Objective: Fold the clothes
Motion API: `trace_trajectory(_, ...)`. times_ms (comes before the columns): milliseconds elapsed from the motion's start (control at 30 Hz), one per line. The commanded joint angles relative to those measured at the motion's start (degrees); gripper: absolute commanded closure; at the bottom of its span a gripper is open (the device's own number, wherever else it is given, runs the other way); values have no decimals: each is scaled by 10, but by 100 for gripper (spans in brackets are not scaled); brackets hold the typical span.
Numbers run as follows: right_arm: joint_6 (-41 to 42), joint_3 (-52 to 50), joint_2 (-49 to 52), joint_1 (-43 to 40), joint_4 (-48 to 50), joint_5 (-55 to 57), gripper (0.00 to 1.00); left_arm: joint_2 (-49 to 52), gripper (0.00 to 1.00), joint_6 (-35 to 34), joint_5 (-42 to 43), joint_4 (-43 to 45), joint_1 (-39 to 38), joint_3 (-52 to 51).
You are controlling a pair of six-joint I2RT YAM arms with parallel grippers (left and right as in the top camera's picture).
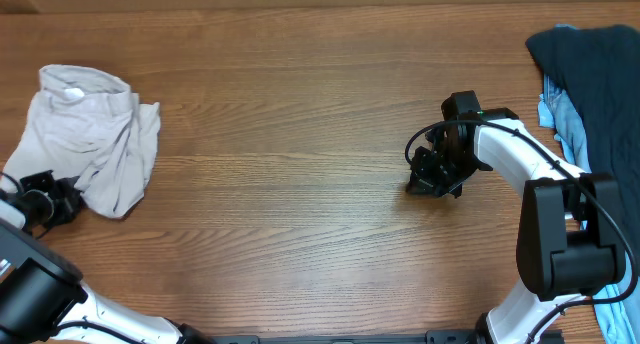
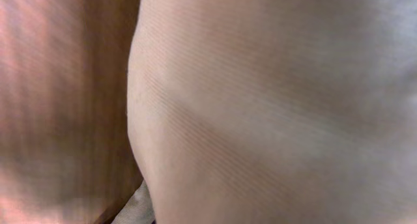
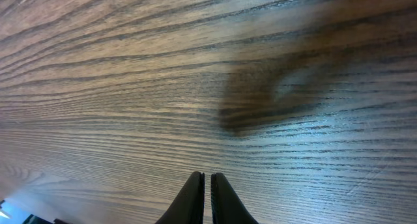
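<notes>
Two arms at a wood-grain surface (image 1: 280, 114), seen from overhead and from each wrist.

Left side of the overhead frame: the pale beige shorts (image 1: 95, 134) lie in a wrinkled heap on the surface, waistband toward the upper left, cloth spreading down and to the right. The left pincer (image 1: 58, 198) sits at the lower left edge of the heap, its tips drawn together on the bottom corner of the shorts. In the left wrist view, beige fabric (image 2: 260, 107) fills most of the frame, close and blurred, with a strip of the surface (image 2: 58, 87) along the left edge; the fingers themselves do not show there.

Centre right of the overhead frame: the right pincer (image 1: 432, 177) hangs low over bare wood, well apart from the shorts. The right wrist view shows its two dark fingers (image 3: 204, 185) together, holding nothing, with their shadow on the grain above.

Upper right corner of the overhead frame: a dark navy garment (image 1: 600, 84) lies over a light blue garment (image 1: 556, 124), both beside the right arm.
</notes>
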Motion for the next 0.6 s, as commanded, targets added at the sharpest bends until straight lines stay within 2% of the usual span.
trace_trajectory(0,-4,-2,1,2,2,-5,91,13,96,7,-57,-25,11,-1)
trace_trajectory(67,-4,-2,1,2,-5,-5,91,13,96,9,-48,-3,11,-2)
trace_trajectory(100,-4,-2,1,2,-9,-5,91,13,86,21,-16,31,10,-2)
trace_trajectory(133,-4,-2,1,2,-10,-5,91,13,67,28,27,65,8,-2)
trace_trajectory(167,-4,-2,1,2,-10,-5,91,13,37,42,92,99,7,-2)
trace_trajectory(200,-4,-2,1,2,-10,-5,91,12,21,54,200,138,7,-1)
trace_trajectory(233,-4,-2,1,2,-10,-5,91,12,10,58,239,144,8,-1)
trace_trajectory(267,-4,-2,1,2,-10,-5,86,12,3,70,287,142,9,-1)
trace_trajectory(300,-4,-2,1,2,-10,-5,86,12,0,93,330,136,9,-1)
trace_trajectory(367,-4,-2,1,2,-10,-5,85,7,0,146,396,61,8,-1)
trace_trajectory(500,-4,-2,1,2,-10,-5,79,-35,0,233,431,-75,8,-1)
trace_trajectory(567,-4,-2,1,2,-10,-5,78,-74,0,236,430,-111,16,-1)
